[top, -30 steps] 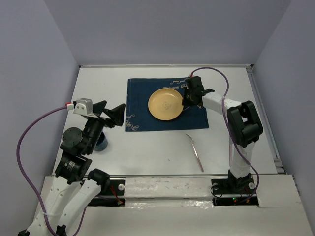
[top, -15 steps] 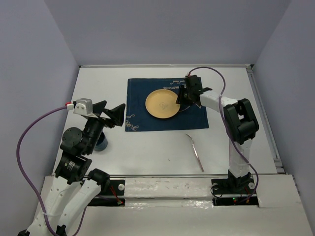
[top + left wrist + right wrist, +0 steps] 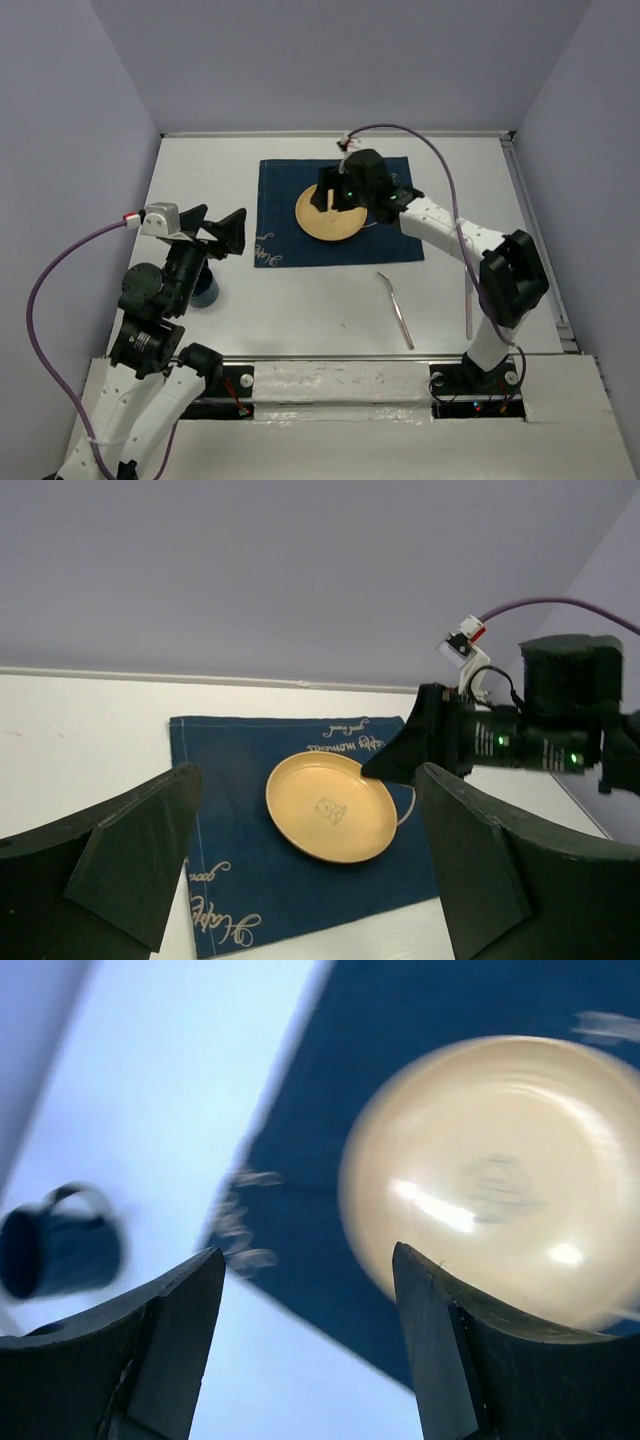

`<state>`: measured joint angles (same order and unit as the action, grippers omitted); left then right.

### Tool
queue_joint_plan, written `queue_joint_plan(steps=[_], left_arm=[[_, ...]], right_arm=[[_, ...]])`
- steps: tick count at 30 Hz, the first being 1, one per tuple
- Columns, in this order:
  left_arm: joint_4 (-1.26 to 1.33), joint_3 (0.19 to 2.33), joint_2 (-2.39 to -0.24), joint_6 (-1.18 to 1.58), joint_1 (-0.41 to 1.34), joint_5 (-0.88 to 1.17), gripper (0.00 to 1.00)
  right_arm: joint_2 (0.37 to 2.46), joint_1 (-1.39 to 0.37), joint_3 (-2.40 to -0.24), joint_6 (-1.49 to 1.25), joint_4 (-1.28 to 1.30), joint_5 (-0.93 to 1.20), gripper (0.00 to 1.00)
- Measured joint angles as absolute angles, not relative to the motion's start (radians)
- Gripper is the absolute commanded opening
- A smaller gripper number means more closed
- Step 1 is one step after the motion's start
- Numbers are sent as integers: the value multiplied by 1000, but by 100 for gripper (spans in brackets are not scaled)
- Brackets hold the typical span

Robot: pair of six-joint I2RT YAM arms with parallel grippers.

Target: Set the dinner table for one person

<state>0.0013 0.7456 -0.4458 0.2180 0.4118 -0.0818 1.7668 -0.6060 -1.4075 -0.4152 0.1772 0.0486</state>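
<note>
Top external: right hand [image 3: 326, 194], released, overhangs plate [image 3: 322, 224]; left hand [image 3: 221, 231] released near mug [image 3: 206, 291]

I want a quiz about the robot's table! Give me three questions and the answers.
1. True or false: the plate lies on the mat.
2. Which gripper is nearest the plate? A) left B) right
3. What colour is the mug?
Key: 1 true. 2 B, the right gripper. 3 dark blue.
</note>
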Motion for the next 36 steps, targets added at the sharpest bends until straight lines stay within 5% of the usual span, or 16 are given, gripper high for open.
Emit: queue_joint_plan(steps=[7,12,18,27,33,36], left_arm=[[-4,746,-391,223,374,-193,99],[9,755,-343,245,330,-245,99],[35,765,-339,250,329,-258,99],[47,765,-338,262,324,-241,99],[56,761,-332,265,318,-235,99],[57,760,-327,267,318,-233,99]], right_arm=[[1880,-961,-1509,-430,39,129,84],[2092,-1054,-1698,-449,22,125,92],[2301,-1101,-1938,-448,89,91,91],[2424,-1160,-2080,-434,162,3,62],[2460,-1189,-2116,-415,191,-59,6],[2458,-1193,-2107,-419,201,-90,0]])
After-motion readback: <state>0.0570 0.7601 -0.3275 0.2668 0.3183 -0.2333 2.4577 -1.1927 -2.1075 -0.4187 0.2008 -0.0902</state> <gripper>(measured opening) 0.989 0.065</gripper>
